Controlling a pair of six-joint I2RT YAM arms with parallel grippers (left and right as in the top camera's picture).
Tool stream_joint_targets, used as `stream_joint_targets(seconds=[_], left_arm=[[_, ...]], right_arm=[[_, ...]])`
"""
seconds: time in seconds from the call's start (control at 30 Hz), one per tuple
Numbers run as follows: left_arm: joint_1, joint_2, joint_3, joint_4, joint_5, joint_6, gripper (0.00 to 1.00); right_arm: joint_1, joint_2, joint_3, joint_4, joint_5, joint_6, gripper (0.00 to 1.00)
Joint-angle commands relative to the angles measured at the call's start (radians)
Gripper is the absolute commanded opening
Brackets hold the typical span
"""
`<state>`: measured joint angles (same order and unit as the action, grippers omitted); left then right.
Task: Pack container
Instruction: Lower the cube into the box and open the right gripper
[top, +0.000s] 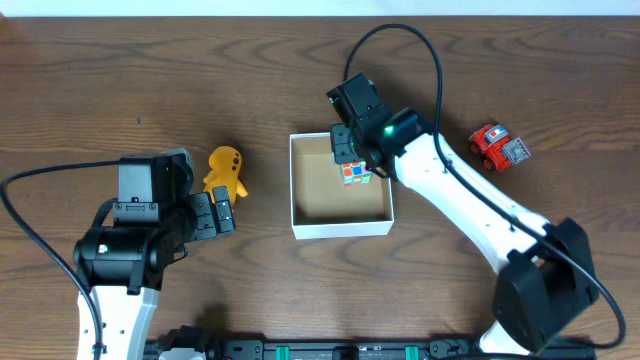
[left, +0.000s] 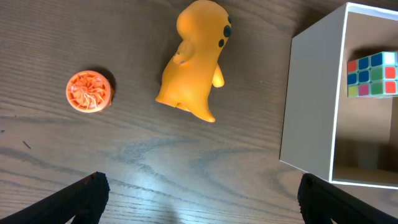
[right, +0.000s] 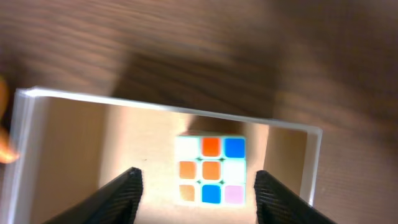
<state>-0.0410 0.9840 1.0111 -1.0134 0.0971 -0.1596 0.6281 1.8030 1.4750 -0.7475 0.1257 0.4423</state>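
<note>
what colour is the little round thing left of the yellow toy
Orange, with a swirl pattern on the disc; best seen from the left wrist.

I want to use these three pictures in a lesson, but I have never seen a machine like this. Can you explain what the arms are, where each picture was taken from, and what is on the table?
Two robot arms work at a wooden table. One picture looks down from above; the other two come from cameras on each wrist.

The left gripper is open and empty beside a yellow toy figure. Its wrist view also shows a small orange disc.

The right gripper is half open above the container, a white-walled box, with a colourful puzzle cube between its fingers. Whether the cube rests on the floor is unclear.

A red toy car lies apart.
</note>
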Motion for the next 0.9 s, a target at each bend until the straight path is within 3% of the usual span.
stream_joint_targets(seconds=[0.0,0.03,0.13,0.23,0.57,0.87], left_arm=[[0.003,0.002,0.021,0.0,-0.019,0.009,0.98],[0.003,0.002,0.021,0.0,-0.019,0.009,0.98],[0.003,0.002,0.021,0.0,-0.019,0.009,0.98],[0.003,0.002,0.021,0.0,-0.019,0.009,0.98],[0.003,0.002,0.021,0.0,-0.019,0.009,0.98],[0.003,0.002,0.021,-0.003,-0.019,0.009,0.98]], right_arm=[[0.046,-0.004,0.016,-0.018,-0.06,-0.104,0.43],[0.056,0.002,0.016,-0.027,-0.072,-0.112,0.4],[0.08,0.035,0.015,-0.043,-0.074,-0.114,0.17],[0.089,0.074,0.014,-0.042,-0.074,-0.114,0.11],[0.076,0.214,0.014,0.021,-0.056,-0.113,0.09],[0.073,0.236,0.014,0.061,0.162,-0.015,0.09]])
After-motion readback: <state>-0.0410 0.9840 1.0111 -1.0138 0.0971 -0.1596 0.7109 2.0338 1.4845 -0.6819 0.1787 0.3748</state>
